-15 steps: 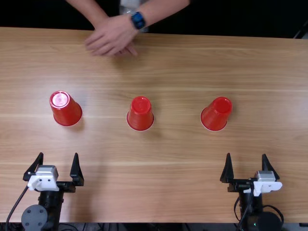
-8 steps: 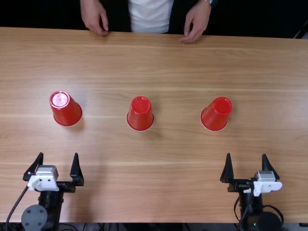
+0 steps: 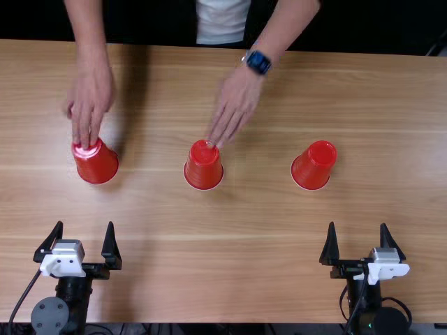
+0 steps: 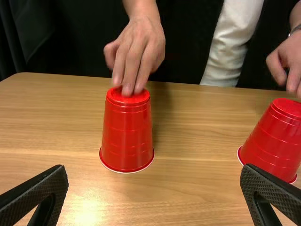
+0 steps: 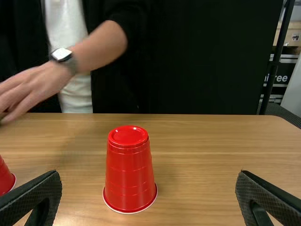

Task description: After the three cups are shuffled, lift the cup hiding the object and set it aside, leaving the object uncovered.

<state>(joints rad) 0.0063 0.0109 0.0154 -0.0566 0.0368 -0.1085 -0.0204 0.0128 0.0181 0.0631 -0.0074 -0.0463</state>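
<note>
Three red cups stand upside down in a row across the table. A person's hand [image 3: 89, 98] rests its fingertips on top of the left cup [image 3: 95, 160], which the left wrist view shows as the nearer cup [image 4: 127, 132]. The person's other hand [image 3: 234, 112], with a watch on the wrist, touches the top of the middle cup [image 3: 204, 165]. The right cup [image 3: 314, 165] stands alone, also the cup [image 5: 129, 169] facing the right wrist camera. My left gripper [image 3: 80, 241] is open near the table's front edge, short of the left cup. My right gripper [image 3: 356, 244] is open in front of the right cup.
The wooden table [image 3: 279, 209] has bare room between the cups and the grippers. The person stands across the far edge [image 3: 223, 21]. The middle cup [image 4: 277, 139] sits at the side of the left wrist view.
The person's two hands came forward from the table's far edge onto the tops of the left and middle cups. The cups and both grippers have stayed in place.
</note>
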